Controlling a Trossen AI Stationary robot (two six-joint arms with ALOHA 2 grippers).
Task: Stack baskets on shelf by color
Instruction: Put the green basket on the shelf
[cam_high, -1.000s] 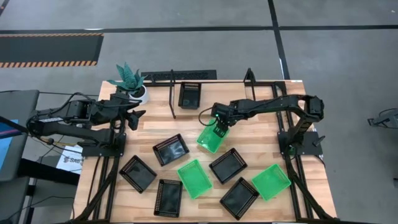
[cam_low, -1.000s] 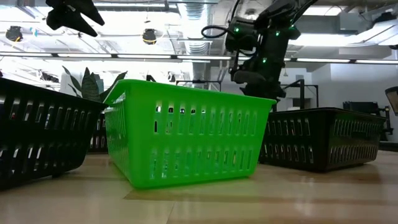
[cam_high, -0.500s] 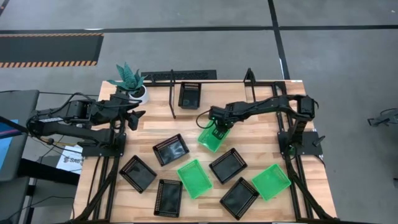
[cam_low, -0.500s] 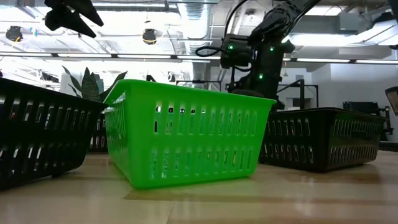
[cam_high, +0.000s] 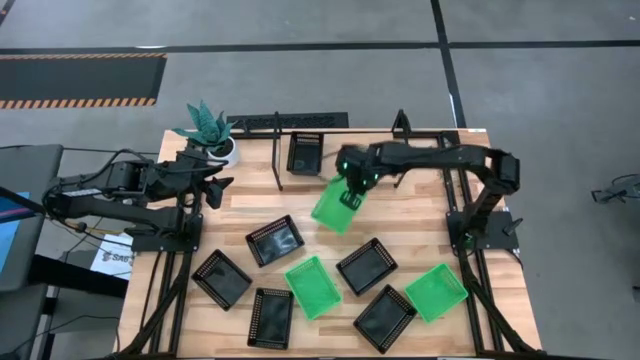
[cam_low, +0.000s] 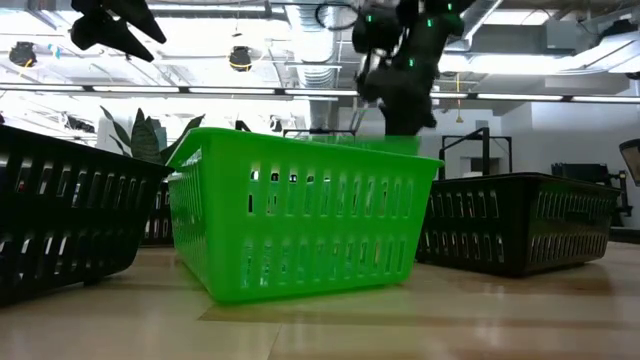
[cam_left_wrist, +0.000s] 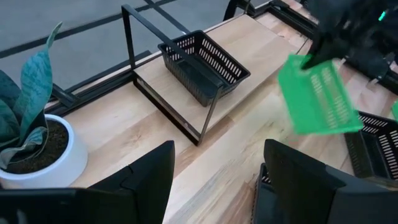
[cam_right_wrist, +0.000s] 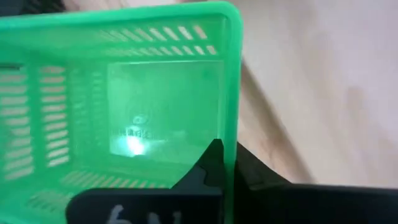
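Note:
My right gripper (cam_high: 352, 187) is shut on a green basket (cam_high: 336, 206) and holds it in the air in front of the shelf (cam_high: 277, 160), a thin black rod rack at the table's far edge. One black basket (cam_high: 305, 152) rests by its bottom on the shelf. Two more green baskets (cam_high: 313, 286) (cam_high: 435, 292) and several black baskets (cam_high: 274, 240) lie on the table nearer the front. My left gripper (cam_high: 214, 188) hangs open over the table's left side, beside the plant, with nothing between its fingers. My right gripper pinches one wall of the green basket at its rim (cam_right_wrist: 231, 127), close to a corner, with one finger (cam_right_wrist: 213, 163) inside the basket and the other outside. The fingers come from above, slanting down. The basket (cam_left_wrist: 316, 93) hangs tilted below them, clear of the table.
A teal plant in a white pot (cam_high: 212, 133) stands at the far left corner, next to my left gripper. The shelf's upright posts (cam_left_wrist: 127, 37) rise beside the black basket. The loose baskets take up the table's middle and front.
My right gripper has come down on the green basket and shut on its wall. It has then risen and gone toward the far edge and the shelf. The basket has been lifted clear of the table and now hangs tilted.

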